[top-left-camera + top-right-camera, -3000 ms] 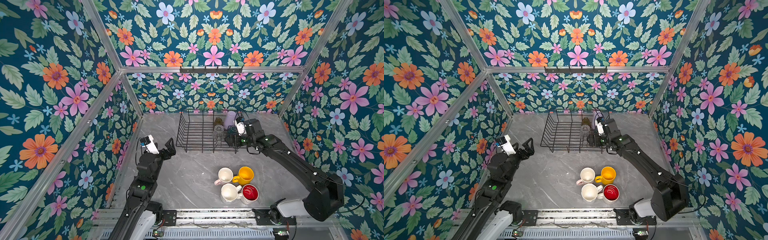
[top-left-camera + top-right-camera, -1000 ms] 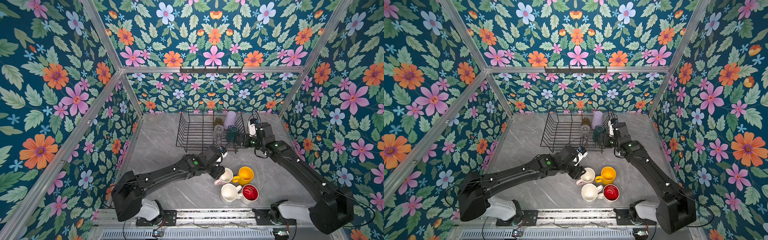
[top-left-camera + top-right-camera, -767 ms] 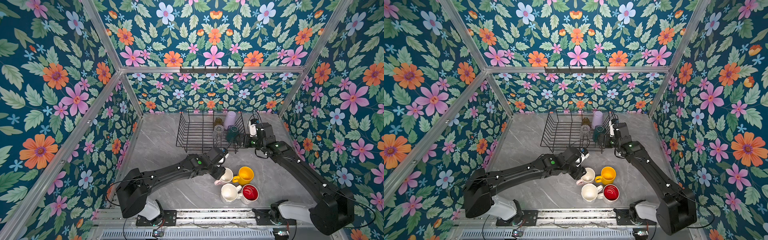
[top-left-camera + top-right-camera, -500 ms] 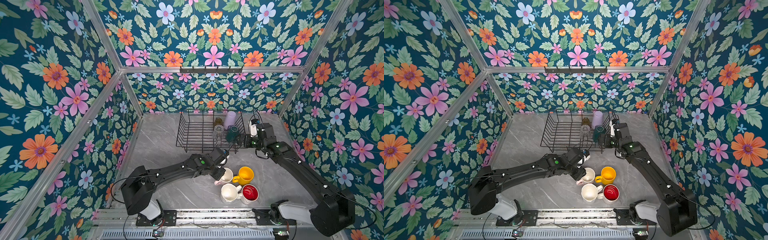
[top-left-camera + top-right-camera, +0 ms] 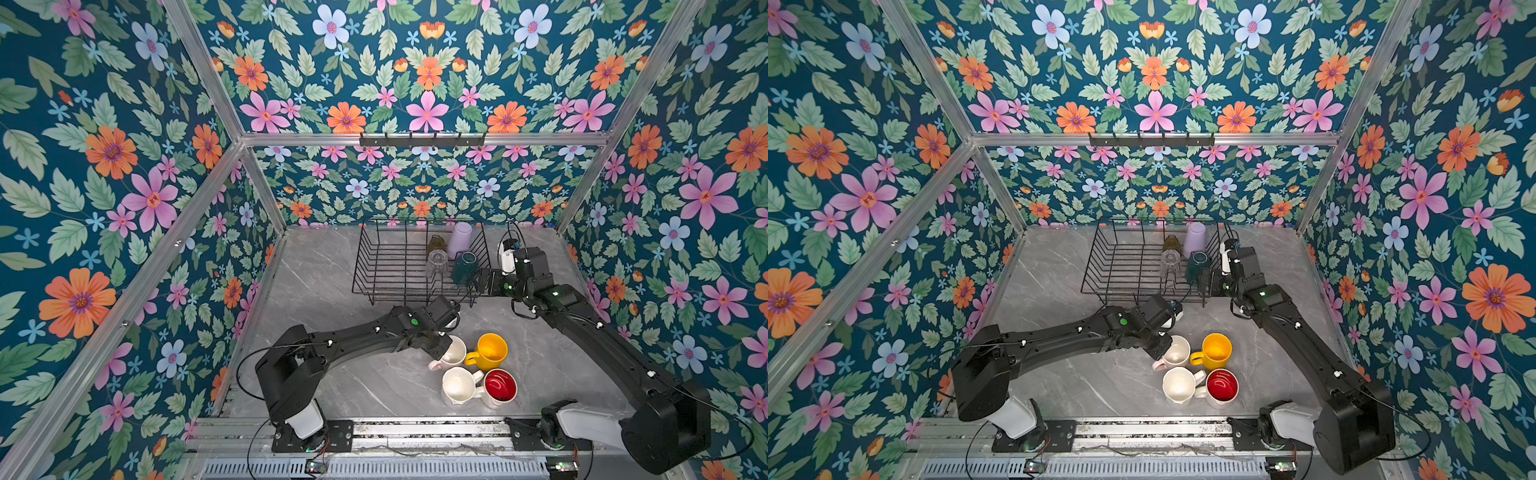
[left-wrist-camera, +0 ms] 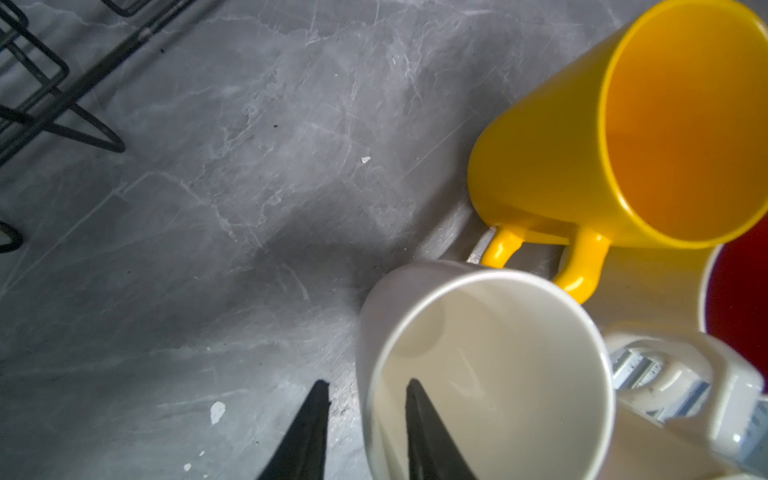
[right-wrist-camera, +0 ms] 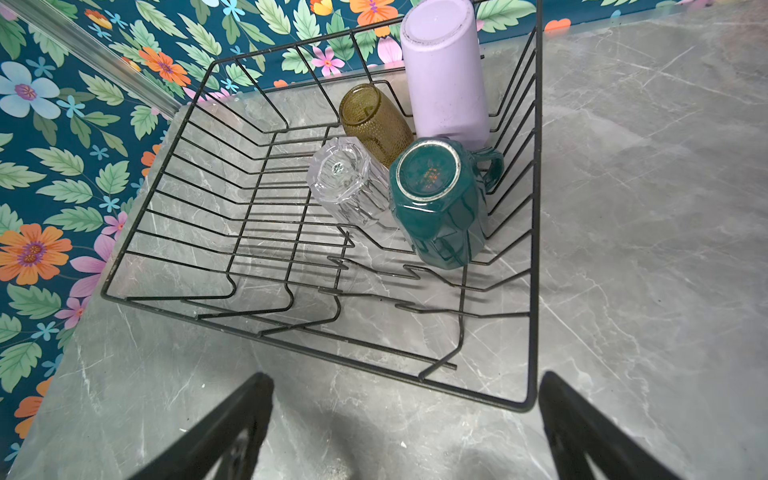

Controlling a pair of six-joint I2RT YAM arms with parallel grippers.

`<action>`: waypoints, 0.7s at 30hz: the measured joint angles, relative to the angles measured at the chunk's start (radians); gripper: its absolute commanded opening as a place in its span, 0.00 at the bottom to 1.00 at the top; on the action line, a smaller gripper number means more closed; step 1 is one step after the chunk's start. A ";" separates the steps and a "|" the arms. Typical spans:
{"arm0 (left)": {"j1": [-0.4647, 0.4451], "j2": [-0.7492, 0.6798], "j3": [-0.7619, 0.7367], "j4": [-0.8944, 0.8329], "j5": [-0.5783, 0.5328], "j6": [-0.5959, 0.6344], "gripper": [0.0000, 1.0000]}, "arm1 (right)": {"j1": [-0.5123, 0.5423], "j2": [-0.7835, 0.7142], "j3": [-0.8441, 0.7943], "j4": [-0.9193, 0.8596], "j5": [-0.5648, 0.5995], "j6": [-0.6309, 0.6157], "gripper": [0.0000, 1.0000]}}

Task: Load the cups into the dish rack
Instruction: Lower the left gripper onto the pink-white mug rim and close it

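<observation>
The dish rack (image 5: 386, 266) (image 7: 534, 208) stands at the back of the table. Bottom up inside it are a lilac tumbler (image 7: 444, 75), an olive-brown glass (image 7: 374, 120), a clear glass (image 7: 345, 183) and a dark teal mug (image 7: 436, 199). Near the front stand the pale pink mug (image 5: 453, 353) (image 6: 490, 374), yellow mug (image 5: 490, 351), white faceted mug (image 5: 459, 384) and red-lined mug (image 5: 500, 386). My left gripper (image 6: 366, 381) (image 5: 442, 347) straddles the pink mug's rim, one finger inside, one outside, both slightly off the wall. My right gripper (image 7: 406, 378) (image 5: 482, 280) is open and empty beside the rack's near right corner.
Floral walls with aluminium posts close in three sides. A black hook rail (image 5: 422, 140) runs along the back wall. The arms' mounting rail (image 5: 415, 428) lines the front edge. The four front mugs stand tightly together, handles touching.
The left gripper's jaws have narrowed around the pink mug's rim. Earlier the left arm reached in from the left, and the right gripper drew back out of the rack.
</observation>
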 measured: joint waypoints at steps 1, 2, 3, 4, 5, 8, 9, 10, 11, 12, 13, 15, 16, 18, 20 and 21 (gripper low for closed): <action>0.000 0.002 0.001 0.001 0.001 0.000 0.24 | 0.000 0.000 -0.001 0.000 0.000 0.000 0.99; 0.000 0.002 0.002 0.001 0.003 0.000 0.22 | 0.000 0.000 -0.001 0.000 0.000 0.000 0.99; 0.000 0.002 0.003 0.001 0.003 0.000 0.20 | 0.000 0.000 -0.002 0.000 0.000 0.000 0.99; 0.000 0.002 0.003 0.001 0.003 0.000 0.17 | 0.000 0.000 -0.003 0.001 0.000 0.000 0.99; 0.000 0.002 0.004 0.001 0.003 0.000 0.13 | -0.001 0.000 -0.003 0.002 0.000 0.000 0.99; 0.000 0.004 0.007 -0.008 -0.006 0.000 0.05 | -0.003 0.000 -0.005 0.002 0.000 -0.001 0.99; 0.000 0.005 0.009 -0.013 -0.003 -0.002 0.03 | -0.003 0.000 -0.005 0.002 0.000 -0.001 0.99; 0.000 0.004 0.009 -0.015 -0.003 -0.003 0.02 | -0.003 0.000 -0.005 0.002 0.000 -0.001 0.99; 0.000 0.004 0.010 -0.018 -0.006 -0.005 0.00 | -0.003 0.000 -0.005 0.003 0.000 -0.001 0.99; 0.000 0.004 0.010 -0.019 -0.010 -0.009 0.00 | -0.004 0.000 -0.005 0.003 0.000 -0.001 0.99; 0.000 0.004 0.010 -0.019 -0.013 -0.012 0.00 | -0.004 0.001 -0.005 0.003 0.000 -0.001 0.99; 0.000 0.004 0.011 -0.022 -0.020 -0.018 0.00 | -0.004 0.003 -0.004 0.003 0.000 -0.001 0.99; 0.000 0.004 0.011 -0.023 -0.021 -0.019 0.00 | -0.004 0.005 -0.004 0.004 0.000 -0.001 0.99; 0.003 0.002 0.010 -0.025 -0.025 -0.024 0.00 | -0.005 0.008 -0.003 0.006 -0.002 -0.001 0.99; 0.008 -0.005 0.006 -0.027 -0.040 -0.025 0.00 | -0.006 0.011 -0.002 0.010 -0.004 -0.001 0.99; 0.012 -0.011 0.002 -0.027 -0.050 -0.026 0.00 | -0.006 0.012 0.000 0.010 -0.005 -0.001 0.99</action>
